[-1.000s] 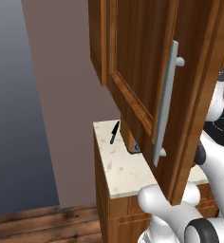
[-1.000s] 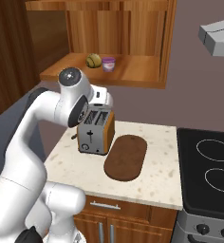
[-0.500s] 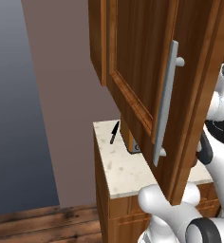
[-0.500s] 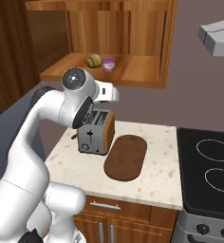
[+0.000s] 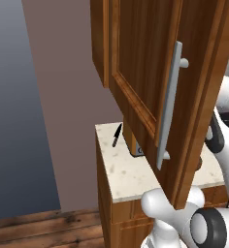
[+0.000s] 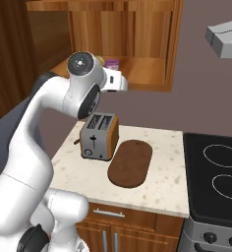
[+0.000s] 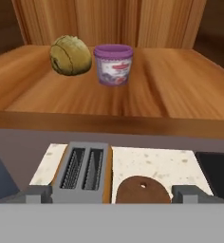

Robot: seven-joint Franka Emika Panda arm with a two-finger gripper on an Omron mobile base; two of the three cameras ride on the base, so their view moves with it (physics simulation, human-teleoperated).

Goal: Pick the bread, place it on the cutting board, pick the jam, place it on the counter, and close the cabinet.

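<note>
**Open cabinet with bun and jam, robot hand raised before the shelf**

Left base view: The cabinet (image 5: 150, 72), of medium-brown wood, has its door swung open toward the camera, with a long silver bar handle (image 5: 169, 104) running down it. Below lies the cream speckled counter (image 5: 123, 172). A thin black utensil (image 5: 117, 135) leans near the wall, and a corner of the toaster (image 5: 138, 150) peeks out behind the door.

Right base view: The white arm rises from the lower left and bends toward the open cabinet shelf. Its wrist sits level with the shelf, just in front of the purple jam (image 6: 112, 64), which stands on the shelf. The bread is hidden behind the arm's joint. On the counter, a silver and orange toaster stands just beside the dark brown oval cutting board (image 6: 130, 163), which lies bare. A black stovetop (image 6: 216, 170) is at the right, with a grey hood (image 6: 225, 37) above it.

Hand view: The gripper (image 7: 112, 193) has its two dark fingertips spread wide apart, holding nothing. The lumpy golden bread (image 7: 70, 55) and the jam cup sit side by side on the wooden shelf, nearly touching, bread on the left. The jam's label shows a reddish band, too small to read. Below the shelf edge are the toaster's two slots and one end of the cutting board.
</note>
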